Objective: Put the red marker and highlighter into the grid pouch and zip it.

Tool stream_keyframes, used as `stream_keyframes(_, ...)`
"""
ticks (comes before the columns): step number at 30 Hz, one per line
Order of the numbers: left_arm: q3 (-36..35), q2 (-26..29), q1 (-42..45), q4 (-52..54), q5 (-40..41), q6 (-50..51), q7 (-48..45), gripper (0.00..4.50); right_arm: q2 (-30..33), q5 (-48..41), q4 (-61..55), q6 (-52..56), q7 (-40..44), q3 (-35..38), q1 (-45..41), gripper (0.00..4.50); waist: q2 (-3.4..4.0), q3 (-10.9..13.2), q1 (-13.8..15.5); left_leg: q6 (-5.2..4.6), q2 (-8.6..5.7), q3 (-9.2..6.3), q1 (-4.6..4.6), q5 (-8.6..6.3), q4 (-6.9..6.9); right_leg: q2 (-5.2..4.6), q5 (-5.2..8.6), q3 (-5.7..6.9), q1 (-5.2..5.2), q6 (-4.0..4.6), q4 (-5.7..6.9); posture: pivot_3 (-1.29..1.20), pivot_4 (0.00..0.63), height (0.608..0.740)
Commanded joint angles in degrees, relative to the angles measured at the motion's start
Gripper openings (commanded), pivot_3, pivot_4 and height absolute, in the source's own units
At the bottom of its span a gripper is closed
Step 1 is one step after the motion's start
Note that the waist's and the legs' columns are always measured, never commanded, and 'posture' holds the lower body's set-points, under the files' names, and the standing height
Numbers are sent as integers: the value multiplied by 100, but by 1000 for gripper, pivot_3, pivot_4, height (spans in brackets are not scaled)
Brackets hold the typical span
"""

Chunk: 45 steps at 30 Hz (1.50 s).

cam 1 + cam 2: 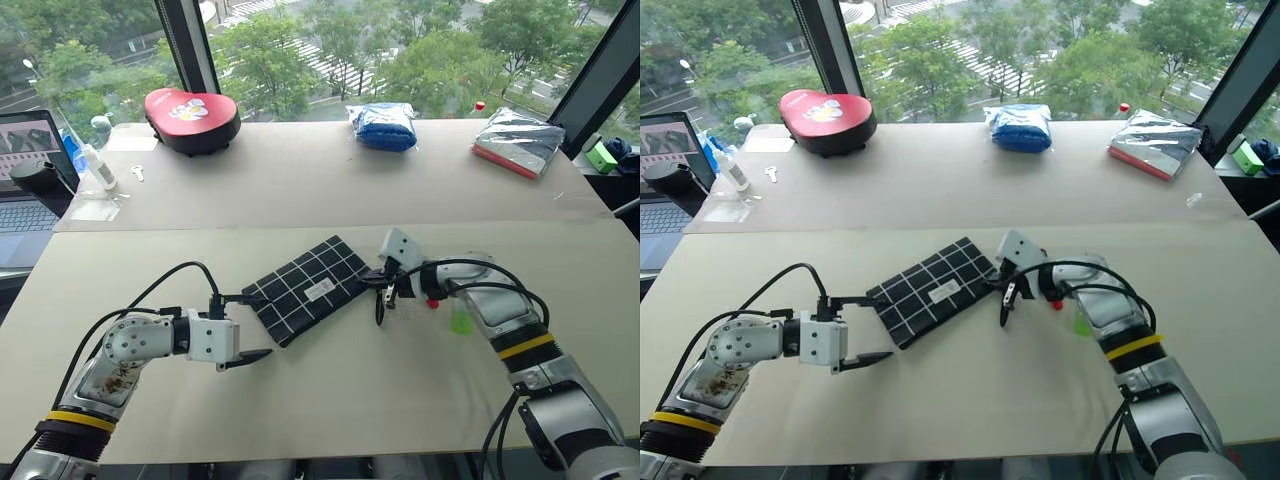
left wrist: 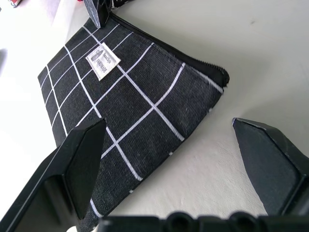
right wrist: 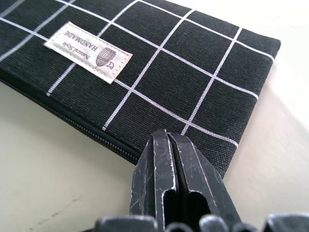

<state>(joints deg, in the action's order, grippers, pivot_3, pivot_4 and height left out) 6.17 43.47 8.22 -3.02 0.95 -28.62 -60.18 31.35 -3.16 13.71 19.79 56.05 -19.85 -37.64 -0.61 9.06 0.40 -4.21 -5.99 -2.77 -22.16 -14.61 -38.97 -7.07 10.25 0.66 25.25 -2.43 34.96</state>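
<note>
Pouch (image 1: 303,289) lies mid-table, left gripper (image 1: 238,328) spread wide beside its left corner, right gripper (image 1: 381,283) clenched at its right end (on the strap, probably). Unpinned, the pouch could drag along instead of unzipping.

Right arm covers most of highlighter (image 1: 461,320) and red marker (image 1: 433,302), just green and red bits visible. Grid pouch (image 3: 145,72) cut off by right wrist frame edge.
</note>
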Motion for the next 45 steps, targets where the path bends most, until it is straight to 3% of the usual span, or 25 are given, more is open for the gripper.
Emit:
stream_keyframes(1,54,5,121,-28,-31,-99,82,4500,139,537,221,-106,-142,-221,67,44,0,0,4,-2,0,0,7,-1,0,0,0,1,-2,0,-1,0,150,740)
stream_keyframes(12,588,-564,146,175,-896,-205,880,4500,170,498,-19,118,-74,-62,268,44,0,-7,39,-31,-3,-2,35,-19,-1,-1,0,-1,-18,-1,0,0,150,740)
stream_keyframes(26,737,-659,321,-289,-1409,-228,1599,4500,207,455,-147,243,-26,21,341,44,1,-14,75,-36,-4,-4,48,-21,-1,-3,1,0,-32,-1,0,0,150,740)
stream_keyframes(30,841,-681,425,-456,-1286,-393,1561,3383,246,408,-215,268,-1,66,368,0,2,-15,75,-36,-3,-4,55,-22,-1,-2,1,0,-35,-2,1,0,150,740)
stream_keyframes(39,1007,-735,583,-576,-1248,-474,1536,39,283,333,-458,426,50,121,516,0,7,-18,80,-36,-2,-4,54,-22,0,-2,1,0,-34,-2,1,0,150,740)
stream_keyframes(45,949,-701,559,-502,-1081,-197,1416,15,72,78,-450,730,-105,484,477,0,7,-18,82,-37,-3,-4,54,-22,0,-3,2,-1,-35,-2,0,0,150,740)
